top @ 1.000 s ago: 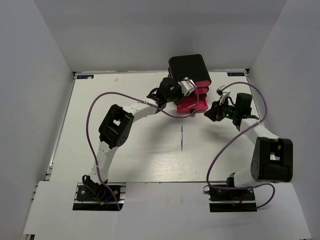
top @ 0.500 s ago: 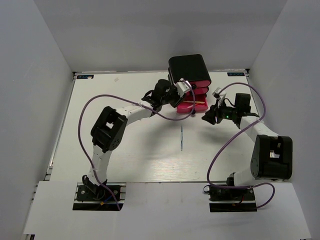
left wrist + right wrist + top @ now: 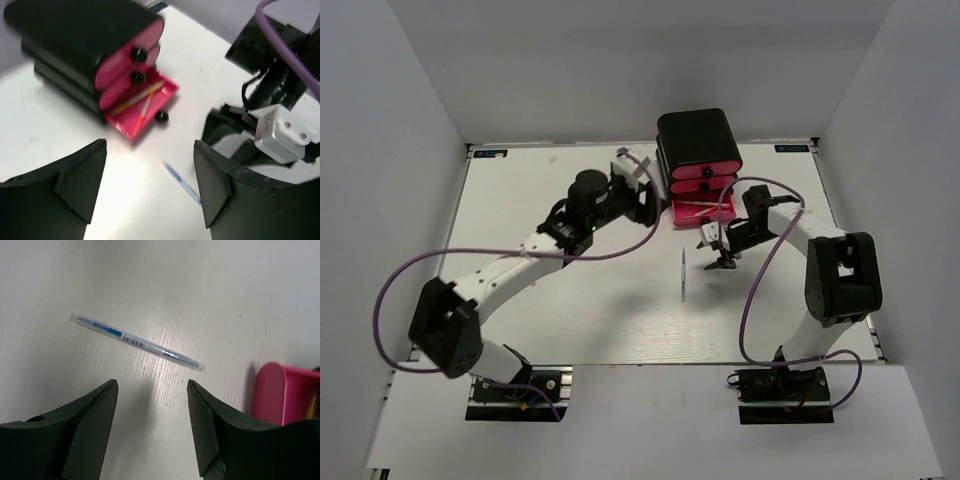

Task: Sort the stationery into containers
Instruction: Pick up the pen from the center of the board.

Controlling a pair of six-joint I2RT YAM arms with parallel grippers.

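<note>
**Lone blue pen lies out as bottom drawer stands open**

A clear-barrelled blue pen (image 3: 137, 342) lies flat on the white table (image 3: 520, 250), a little right of the middle and well short of the far edge, in front of the bottom drawer (image 3: 142, 107). That pink drawer is pulled out of the glossy black cabinet (image 3: 698, 135), which sits against the far edge, right of centre. It already holds yellow and orange pens (image 3: 137, 100), so it is probably open to take this one too.

The right gripper (image 3: 152, 382) hangs over the pen with its fingers spread wide and empty, the barrel lying crosswise just ahead of them, apparently lining up a pinch. The left gripper (image 3: 150, 144), also spread wide and holding nothing, sits back on the cabinet's left side, leaving the drawer mouth free.

The two upper drawers (image 3: 120, 57) are shut, so their contents are hidden. The left wrist view is blurred, and the count of pens in the drawer is unclear. How high the right fingers stand above the table cannot be told.
</note>
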